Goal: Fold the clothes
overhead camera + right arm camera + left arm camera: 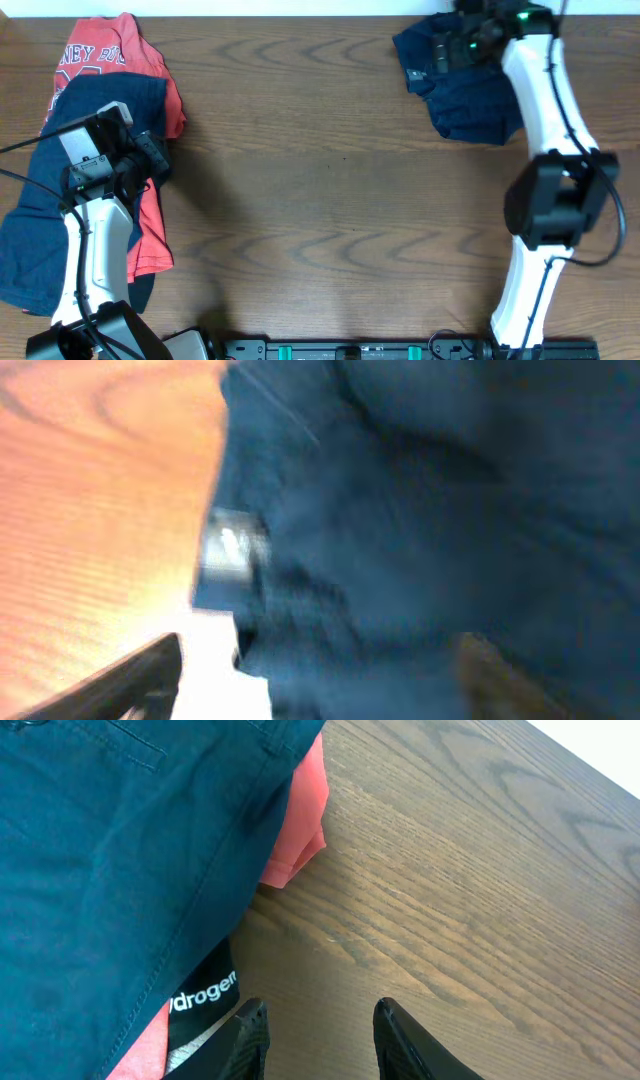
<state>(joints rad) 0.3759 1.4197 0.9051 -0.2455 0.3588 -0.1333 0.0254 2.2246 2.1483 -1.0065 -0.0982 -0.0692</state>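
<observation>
Overhead: we are recording a wooden table. At its left edge a red T-shirt with white lettering is lying crumpled, and the left navy shorts are draping over it. The left gripper is hovering at the right edge of this pile. At the far right corner the right navy shorts are lying bunched, and the right gripper is reaching down onto their far side.

Left wrist: we are seeing the left gripper released, its fingers standing apart with only bare wood between them. Just beside them a black garment with white lettering is peeking out from under the left navy shorts.

Right wrist, blurred: the right gripper is closing its wide-open fingers over the right navy shorts, clenching nothing. A white label is showing at the cloth's edge
</observation>
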